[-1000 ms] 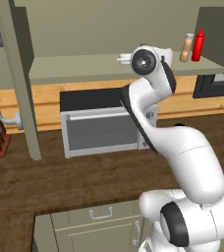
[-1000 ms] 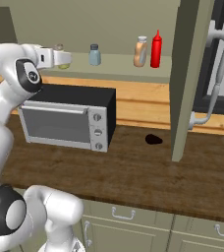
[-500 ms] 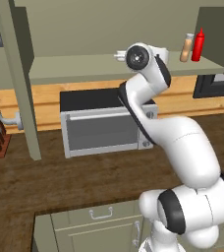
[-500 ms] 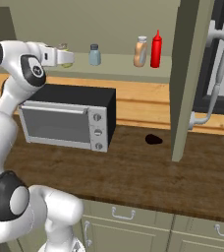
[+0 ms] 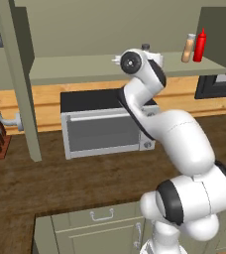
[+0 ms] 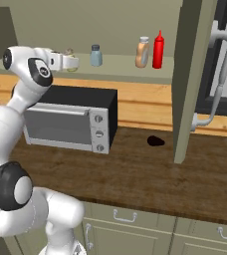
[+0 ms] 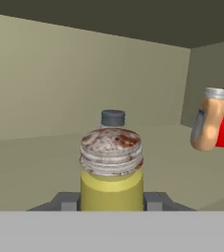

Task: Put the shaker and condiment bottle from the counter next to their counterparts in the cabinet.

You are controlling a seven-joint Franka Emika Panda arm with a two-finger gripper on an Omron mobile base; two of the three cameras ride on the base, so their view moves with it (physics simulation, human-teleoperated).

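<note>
Olive-grey wall cabinet (image 6: 120, 67) shelf: tan white-capped condiment bottle (image 6: 143, 52) already beside red squeeze bottle (image 6: 158, 50). Gripper (image 6: 71, 63) clenched round yellow-olive shaker (image 7: 111, 172); pale blue-grey shaker (image 6: 96, 55) at 12 o'clock behind it, release left.

Two rear base views, one close hand view into cabinet (image 7: 45, 88)

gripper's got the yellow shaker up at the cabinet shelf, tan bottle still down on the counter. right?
Not quite. The tan condiment bottle is already on the cabinet shelf, right beside the red squeeze bottle; the right base view shows it. The rest holds: the gripper is shut on the yellow shaker at the shelf.
</note>
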